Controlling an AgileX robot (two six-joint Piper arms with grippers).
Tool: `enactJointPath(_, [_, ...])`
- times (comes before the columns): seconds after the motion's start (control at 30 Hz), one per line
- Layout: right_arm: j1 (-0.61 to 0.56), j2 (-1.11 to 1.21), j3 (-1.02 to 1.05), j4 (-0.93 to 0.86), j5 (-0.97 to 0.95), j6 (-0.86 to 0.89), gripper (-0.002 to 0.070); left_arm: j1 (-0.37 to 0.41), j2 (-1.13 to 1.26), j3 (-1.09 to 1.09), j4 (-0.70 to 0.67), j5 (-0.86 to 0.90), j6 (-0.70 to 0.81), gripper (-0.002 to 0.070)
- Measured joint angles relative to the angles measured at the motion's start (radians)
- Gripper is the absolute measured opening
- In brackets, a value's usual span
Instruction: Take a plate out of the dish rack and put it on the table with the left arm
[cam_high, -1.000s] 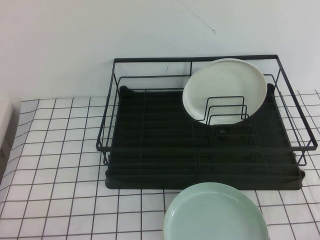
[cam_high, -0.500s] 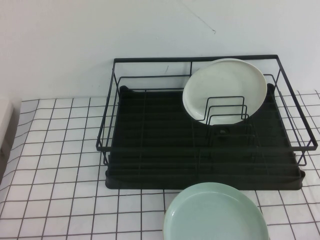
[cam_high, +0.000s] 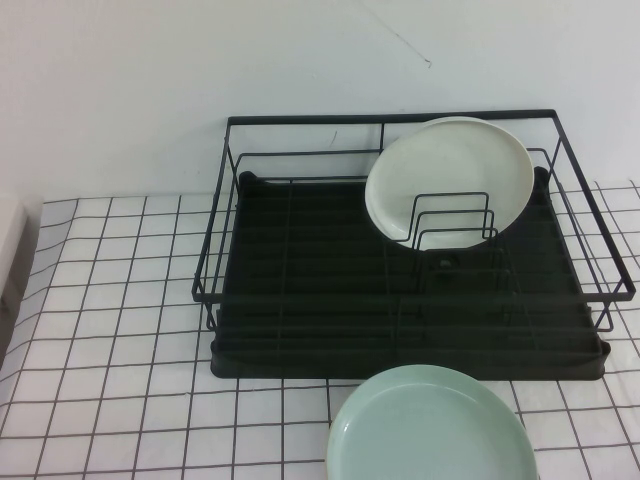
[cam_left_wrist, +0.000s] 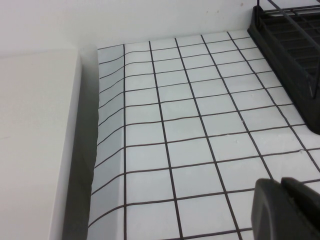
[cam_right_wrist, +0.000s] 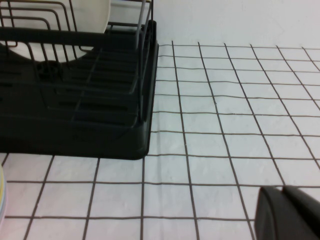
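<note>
From the high view I see the dish rack (cam_high: 405, 255) sitting on the desk (cam_high: 120, 300), toward the far side near the white wall. The plate (cam_high: 450, 180) stands on edge inside the rack, in its far right part, leaning back toward the rear rail, with the upright holder loops (cam_high: 450, 222) crossing in front of its lower half. A pale mint-green plate (cam_high: 432, 425) lies flat on the desk just in front of the rack's near edge, partly cut off by the frame.

Neither arm appears in the high view. On my left wrist view, the left claw (cam_left_wrist: 286, 210) shows only as a dark fingertip mass at the corner, hovering over bare gridded cloth, with a corner of the rack (cam_left_wrist: 290, 55) off to one side and well apart from it. A white ledge (cam_left_wrist: 35, 140) borders the cloth on the other side. This claw is clenched on nothing, though only a sliver of it shows.

On my right wrist view, the right claw (cam_right_wrist: 289, 212) is likewise a dark shape at the corner, low over the desk (cam_right_wrist: 225, 110), apart from the rack's drip tray (cam_right_wrist: 75, 120). It is clenched on nothing too. A bit of the white plate (cam_right_wrist: 95, 15) shows behind the rack's wires here.
</note>
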Motion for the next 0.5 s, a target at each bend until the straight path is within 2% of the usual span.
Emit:
enactJointPath(0.27, [0.0, 0.0, 0.0, 0.0, 0.0, 0.0, -0.0001, 0.0, 0.0, 0.0, -0.017, -0.004, 0.0, -0.0003])
enactJointPath(0.37, [0.0, 0.0, 0.0, 0.0, 0.0, 0.0, -0.0001, 0.0, 0.0, 0.002, -0.134, -0.029, 0.0, -0.0003])
enactJointPath(0.5, [0.0, 0.0, 0.0, 0.0, 0.0, 0.0, -0.0001, 0.0, 0.0, 0.006, -0.388, -0.062, 0.0, -0.0003])
